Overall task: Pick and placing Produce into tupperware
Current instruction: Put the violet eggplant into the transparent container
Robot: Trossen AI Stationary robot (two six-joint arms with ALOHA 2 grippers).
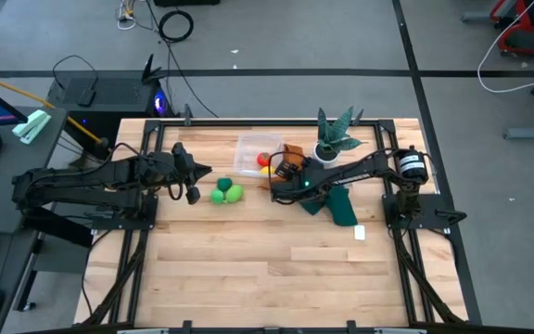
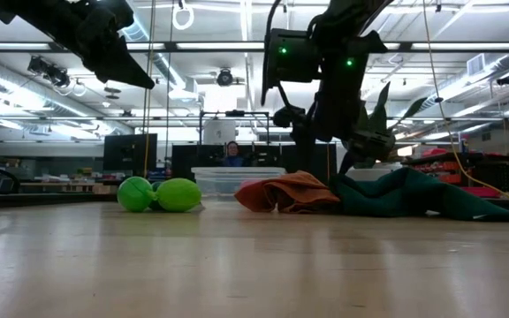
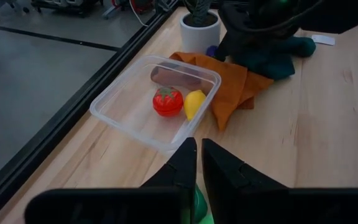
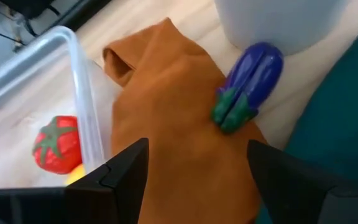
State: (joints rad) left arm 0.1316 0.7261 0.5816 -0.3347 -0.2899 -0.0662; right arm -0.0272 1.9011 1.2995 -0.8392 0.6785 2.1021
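Note:
Three green produce pieces (image 1: 227, 193) lie close together on the wood (image 2: 159, 194). The clear tupperware (image 1: 251, 148) holds the red piece (image 3: 168, 101) and the yellow piece (image 3: 194, 103). The dark purple piece (image 4: 250, 81) lies on the orange cloth (image 4: 173, 124), with its rounded end at the white pot (image 4: 272, 18). My left gripper (image 1: 196, 183) hangs shut above the table, just left of the green pieces (image 3: 199, 158). My right gripper (image 4: 194, 168) is open above the orange cloth, between the tupperware and the purple piece (image 1: 278, 174).
A potted plant (image 1: 334, 137) stands at the far edge, right of the tupperware. A dark green cloth (image 1: 341, 206) lies bunched under the right arm. A small white tag (image 1: 360, 233) sits on the wood beside it. The near half of the table is bare wood (image 1: 267, 269).

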